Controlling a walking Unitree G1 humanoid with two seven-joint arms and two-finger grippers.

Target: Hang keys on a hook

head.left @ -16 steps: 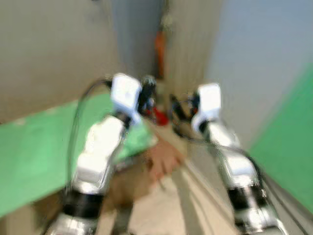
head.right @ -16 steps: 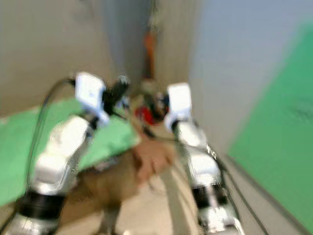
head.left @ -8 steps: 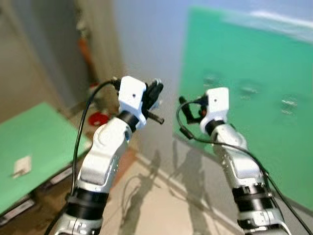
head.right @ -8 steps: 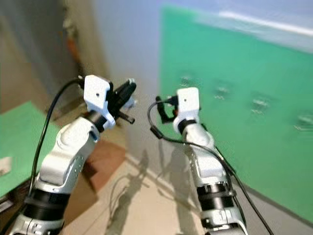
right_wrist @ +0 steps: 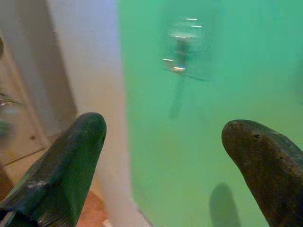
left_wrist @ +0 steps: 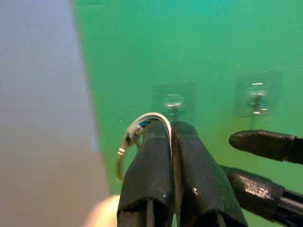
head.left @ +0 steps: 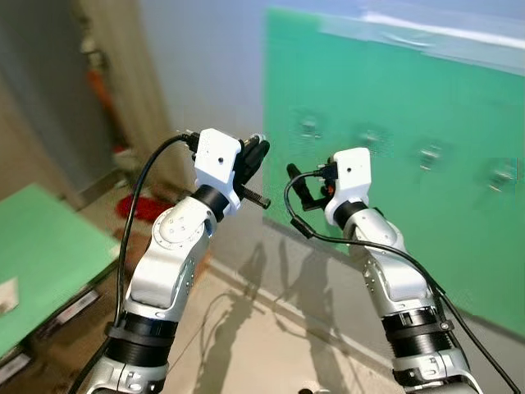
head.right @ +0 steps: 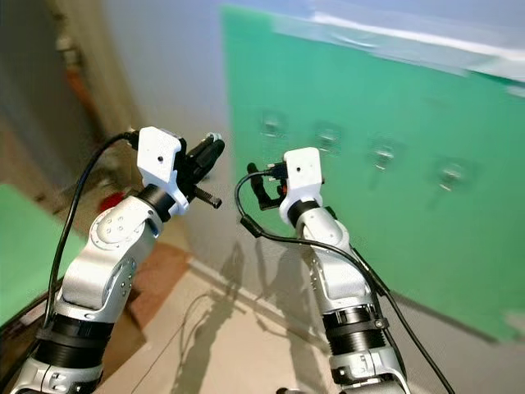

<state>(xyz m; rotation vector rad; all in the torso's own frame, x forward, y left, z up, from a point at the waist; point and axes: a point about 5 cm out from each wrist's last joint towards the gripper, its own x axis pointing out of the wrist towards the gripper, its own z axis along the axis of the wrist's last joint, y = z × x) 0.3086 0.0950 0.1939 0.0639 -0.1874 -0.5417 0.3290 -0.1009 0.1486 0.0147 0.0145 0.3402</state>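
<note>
My left gripper (head.left: 257, 150) is raised in front of me and shut on a key ring (left_wrist: 140, 125), whose white and metal loop sticks out between the fingertips in the left wrist view. A green board (head.left: 394, 213) on the wall ahead carries a row of several small metal hooks. The leftmost hook (head.left: 309, 125) lies just beyond and right of the left gripper, and its neighbour (head.left: 369, 137) is further right. My right gripper (right_wrist: 163, 137) is open and empty, held beside the left one and facing a hook (right_wrist: 182, 47).
A green-topped table (head.left: 41, 263) stands at my left, with a red thing (head.left: 135, 205) on the floor past it. An orange item (head.left: 97, 82) hangs in the far corner. Pale floor (head.left: 271, 345) runs to the wall under the board.
The view has swung right, from the green table and corner to the green hook board, and has sharpened. Both arms stay raised as before, the left still shut on the ring.
</note>
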